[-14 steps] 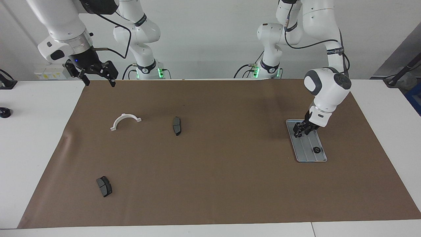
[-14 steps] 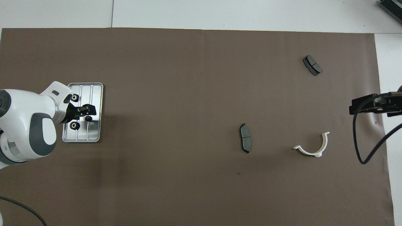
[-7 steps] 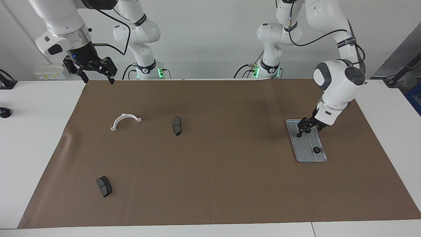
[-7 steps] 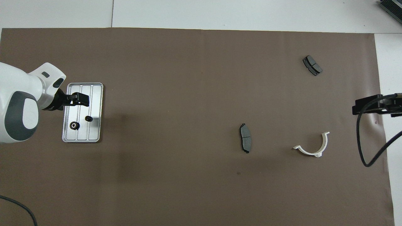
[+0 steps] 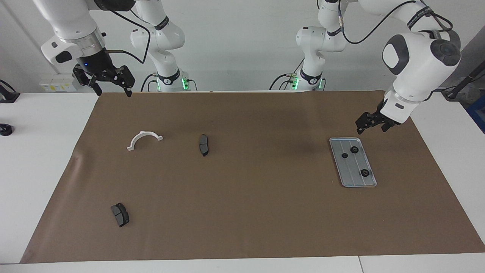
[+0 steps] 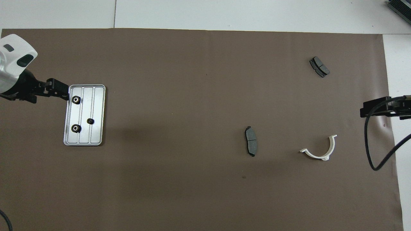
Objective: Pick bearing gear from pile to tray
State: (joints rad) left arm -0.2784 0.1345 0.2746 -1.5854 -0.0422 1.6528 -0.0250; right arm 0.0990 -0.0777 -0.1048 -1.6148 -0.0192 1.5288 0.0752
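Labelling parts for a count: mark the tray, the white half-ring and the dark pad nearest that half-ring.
tray (image 6: 96, 128), overhead view, bare ridged floor toward the right arm's end.
white half-ring (image 5: 144, 135), facing view, top of its arch.
dark pad (image 5: 204, 145), facing view, middle of its face.

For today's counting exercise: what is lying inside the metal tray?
Three small black gears lie in the tray, all uncovered; nothing hides its floor.

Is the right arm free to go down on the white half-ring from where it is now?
Probably yes. The right gripper hangs open in the air at its own end of the table, and the white half-ring lies alone on the brown mat with nothing on it.
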